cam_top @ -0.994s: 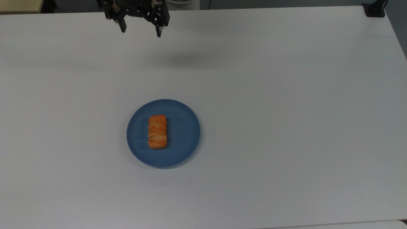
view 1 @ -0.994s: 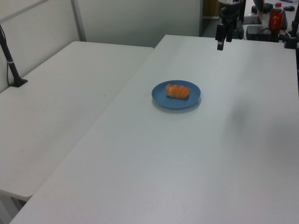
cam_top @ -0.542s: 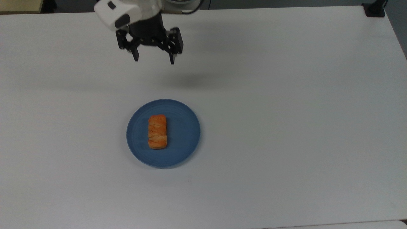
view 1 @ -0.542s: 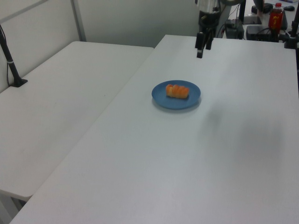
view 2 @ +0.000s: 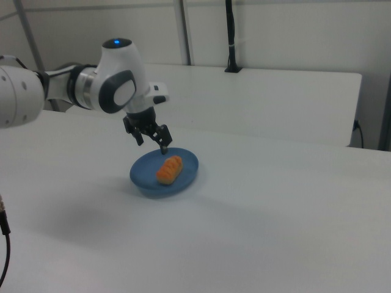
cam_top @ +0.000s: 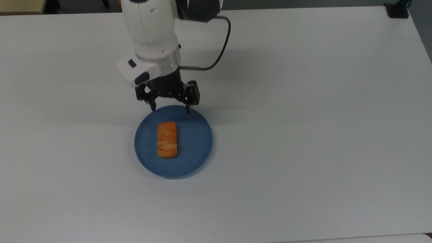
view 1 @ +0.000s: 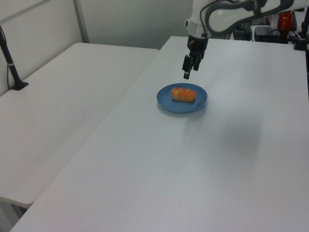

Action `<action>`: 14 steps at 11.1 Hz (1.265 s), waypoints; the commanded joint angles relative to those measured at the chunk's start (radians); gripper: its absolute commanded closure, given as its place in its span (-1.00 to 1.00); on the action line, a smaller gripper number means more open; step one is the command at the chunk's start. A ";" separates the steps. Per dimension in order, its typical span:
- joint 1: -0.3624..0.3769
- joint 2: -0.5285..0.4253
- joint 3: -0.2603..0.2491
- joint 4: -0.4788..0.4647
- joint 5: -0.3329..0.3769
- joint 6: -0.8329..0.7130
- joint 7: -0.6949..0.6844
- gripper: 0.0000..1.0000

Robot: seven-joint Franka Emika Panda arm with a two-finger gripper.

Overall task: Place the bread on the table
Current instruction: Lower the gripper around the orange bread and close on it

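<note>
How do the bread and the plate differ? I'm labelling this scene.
The bread is orange, oblong and ridged; the blue plate is round and smooth. The bread is much smaller and lies on the plate, which rests on the table. Neither is touched by the open end effector.

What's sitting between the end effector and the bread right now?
Nothing but bare blue plate in the top view: the open end effector hovers at the rim, the bread just past it.

One bread (cam_top: 167,139) on one blue plate (cam_top: 195,148), one gripper (cam_top: 170,108) above, two white tables (cam_top: 303,101) side by side
</note>
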 commanded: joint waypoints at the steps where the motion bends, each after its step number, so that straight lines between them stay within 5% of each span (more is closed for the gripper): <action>1: 0.012 0.104 -0.031 0.046 0.011 0.125 0.009 -1.00; 9: 0.019 0.219 -0.050 0.046 -0.015 0.229 -0.003 -0.87; 14: 0.042 0.219 -0.050 0.046 -0.046 0.229 -0.005 0.53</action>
